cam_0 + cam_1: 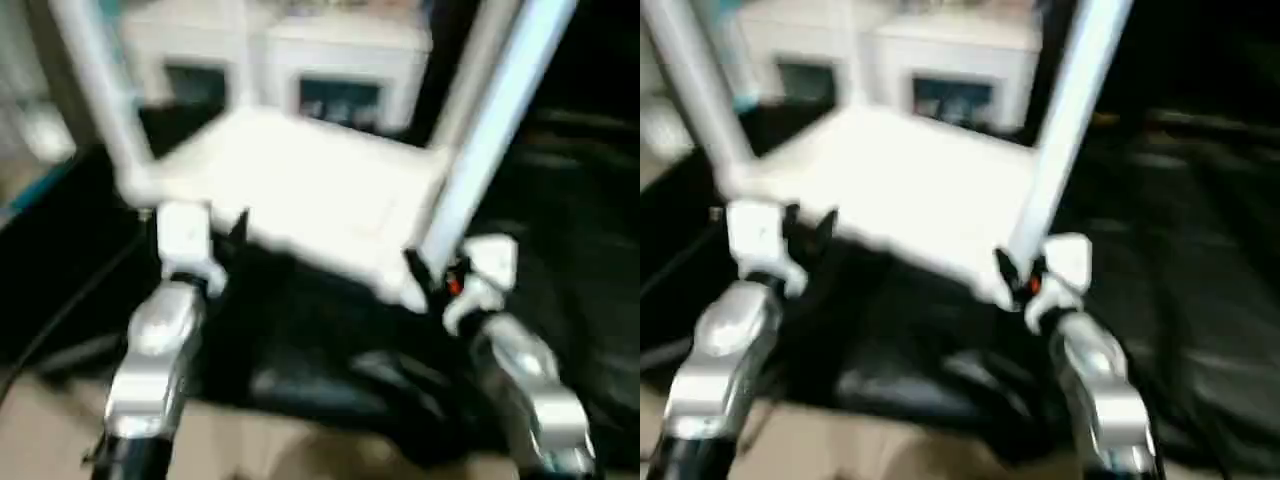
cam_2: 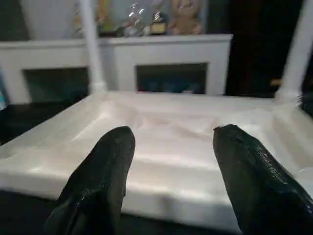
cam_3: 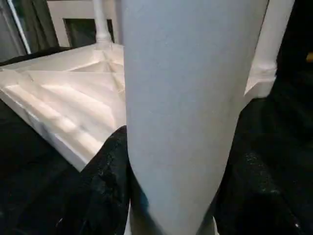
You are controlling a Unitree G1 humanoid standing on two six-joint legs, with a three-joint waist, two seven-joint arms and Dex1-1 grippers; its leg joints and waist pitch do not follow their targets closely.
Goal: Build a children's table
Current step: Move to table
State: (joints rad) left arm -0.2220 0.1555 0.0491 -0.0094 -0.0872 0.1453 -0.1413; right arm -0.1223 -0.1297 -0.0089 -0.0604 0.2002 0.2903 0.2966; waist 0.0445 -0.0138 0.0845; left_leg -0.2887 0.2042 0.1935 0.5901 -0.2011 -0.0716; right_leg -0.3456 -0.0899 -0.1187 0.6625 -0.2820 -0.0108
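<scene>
Upturned table top (image 1: pixel 300 190) has open room over its middle, walled by upright legs (image 1: pixel 495 120) at the corners; white cabinet (image 1: pixel 340 70) blocks just behind, black cloth (image 1: pixel 570 230) free on the right.

White table leg (image 3: pixel 181 112) between black fingers (image 3: pixel 110 171), ribbed tabletop (image 3: pixel 68 93) beyond.

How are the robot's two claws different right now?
The right claw is wrapped around a table leg; the left claw holds nothing. The left claw's fingers are spread apart facing the upside-down tabletop; the right claw's fingers press against the leg. Both have black fingers.
</scene>
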